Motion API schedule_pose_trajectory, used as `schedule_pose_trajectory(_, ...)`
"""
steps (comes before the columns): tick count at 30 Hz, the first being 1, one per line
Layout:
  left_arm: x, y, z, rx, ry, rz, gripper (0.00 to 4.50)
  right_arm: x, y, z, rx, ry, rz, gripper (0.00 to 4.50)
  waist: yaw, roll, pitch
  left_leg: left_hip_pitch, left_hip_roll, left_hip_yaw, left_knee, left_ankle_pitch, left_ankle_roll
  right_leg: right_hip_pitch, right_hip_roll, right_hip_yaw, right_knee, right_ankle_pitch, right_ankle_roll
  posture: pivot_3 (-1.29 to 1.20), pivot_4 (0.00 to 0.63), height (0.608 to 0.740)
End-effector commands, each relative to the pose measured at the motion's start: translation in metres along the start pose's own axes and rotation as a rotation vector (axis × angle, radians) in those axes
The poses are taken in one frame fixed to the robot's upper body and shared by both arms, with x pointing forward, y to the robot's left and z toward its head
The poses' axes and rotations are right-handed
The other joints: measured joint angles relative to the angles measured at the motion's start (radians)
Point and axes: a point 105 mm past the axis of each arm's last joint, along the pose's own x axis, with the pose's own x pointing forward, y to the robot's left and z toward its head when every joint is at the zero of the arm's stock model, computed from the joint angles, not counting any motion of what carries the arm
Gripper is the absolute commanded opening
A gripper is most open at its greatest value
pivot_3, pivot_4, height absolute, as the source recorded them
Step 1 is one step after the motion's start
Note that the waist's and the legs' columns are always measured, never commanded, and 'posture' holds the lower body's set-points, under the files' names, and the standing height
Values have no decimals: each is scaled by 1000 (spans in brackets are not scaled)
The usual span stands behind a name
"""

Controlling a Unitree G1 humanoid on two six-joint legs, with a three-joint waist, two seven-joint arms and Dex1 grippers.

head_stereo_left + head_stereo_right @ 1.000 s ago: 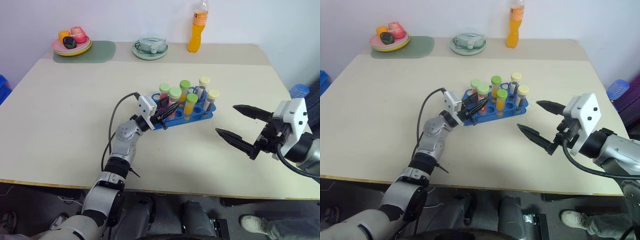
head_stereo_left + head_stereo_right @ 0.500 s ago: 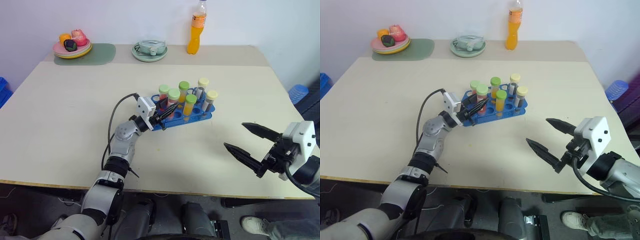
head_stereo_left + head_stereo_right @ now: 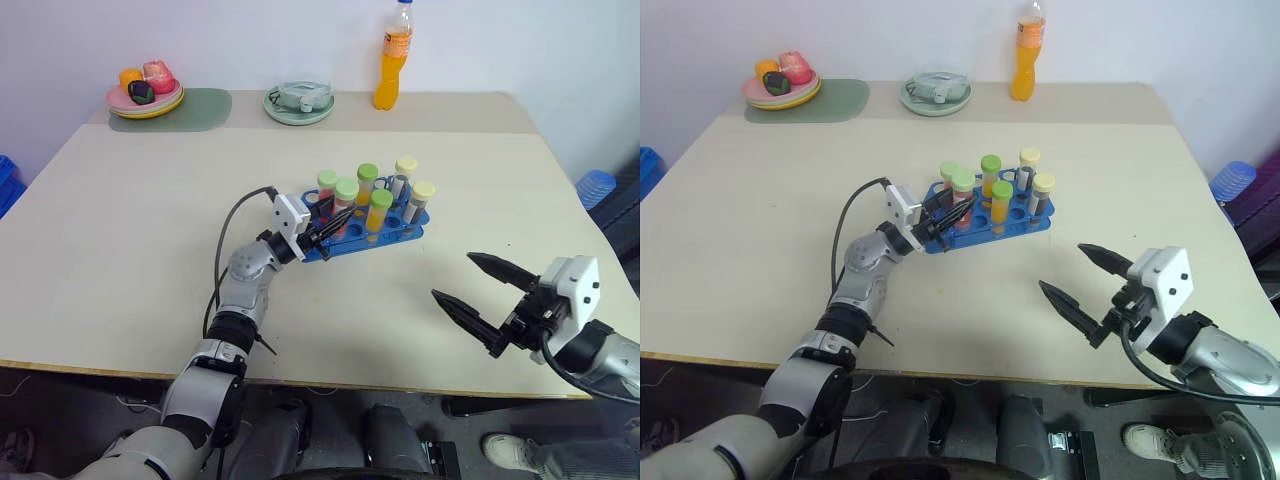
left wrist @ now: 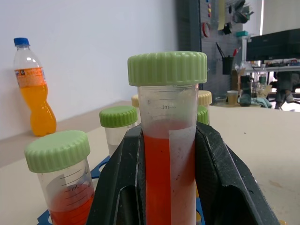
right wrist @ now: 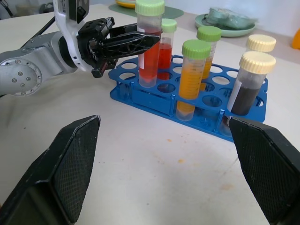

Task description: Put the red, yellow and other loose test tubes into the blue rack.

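1. You are looking down on a pale beige table [image 3: 120, 230] set against a white wall.
2. At the table's far edge stand an orange drink bottle [image 3: 395, 55], a green-rimmed plate [image 3: 300, 100] with a pale object on it, and a stack of plates [image 3: 145, 95] holding small toy foods, resting on a green mat [image 3: 195, 105].
3. The blue rack [image 3: 400, 228] sits near the middle of the table, its long side slanting slightly.
4. Several capped tubes stand upright in the rack: a yellow-orange tube [image 5: 192, 77] with a green cap, a dark brown tube [image 5: 248, 84] with a cream cap, and others behind them.
5. Your left gripper [image 3: 325, 228] reaches the rack's near-left end, its two black fingers [image 4: 220, 173] clamped on the pinkish-red tube [image 4: 166, 154] with the pale green cap.
6. That tube stands upright with its lower end at the top of a hole of the rack, as the right wrist view shows.
7. Your right gripper [image 3: 475, 290] hangs above the table's near-right part, well apart from the rack, its jaws spread wide and holding nothing.
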Motion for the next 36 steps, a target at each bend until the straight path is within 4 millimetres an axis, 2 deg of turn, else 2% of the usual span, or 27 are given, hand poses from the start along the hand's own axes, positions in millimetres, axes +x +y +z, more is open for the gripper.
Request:
schedule_pose_trajectory(1,-23,3,-28,-59,119,37,871,-2,1,4,-15,-26,0,4500,0,0,0,0,0,0,0,0,0,0,0,0,0,0,0,0,150,740)
schedule_pose_trajectory(5,-22,2,-28,-64,120,35,871,-4,1,1,-9,-21,2,4500,0,0,0,0,0,0,0,0,0,0,0,0,0,0,0,0,150,740)
schedule_pose_trajectory(12,-17,-15,-29,-116,103,-30,871,-6,1,-3,1,-14,0,4500,-2,-1,1,0,0,0,-2,0,0,-1,0,1,0,0,0,0,150,740)
schedule_pose_trajectory(19,-24,-11,-32,-115,120,-20,871,-6,1,-2,1,-19,-3,4500,1,0,0,-1,0,0,-3,-1,0,-2,0,0,-1,-1,1,0,150,740)
schedule_pose_trajectory(23,-21,-15,-15,-180,22,-90,871,-6,0,-2,1,-24,-4,4500,0,0,0,-1,0,0,-3,-1,0,-2,0,0,-1,-1,1,0,150,740)
schedule_pose_trajectory(24,-18,-15,-11,-181,2,-89,1824,-6,0,-2,1,-24,-5,4500,1,0,0,-1,0,0,-3,-2,0,-3,0,0,-1,-1,1,0,150,740)
schedule_pose_trajectory(29,-10,-10,-1,-140,9,-15,4181,-6,-2,-6,0,-21,-10,4500,4,-2,1,-3,0,0,-1,-2,0,-2,0,0,-1,-1,2,0,150,740)
schedule_pose_trajectory(32,-15,-8,9,-115,14,-26,4181,-6,-3,-9,4,-18,-17,4500,1,-2,1,-3,0,0,-1,-2,0,-3,0,0,-1,-1,2,0,150,740)
schedule_pose_trajectory(36,-35,2,25,-68,26,-22,4181,-6,-6,-16,11,-9,-27,4500,1,-2,1,-4,0,0,-2,-2,0,-4,0,0,0,-1,1,0,150,740)
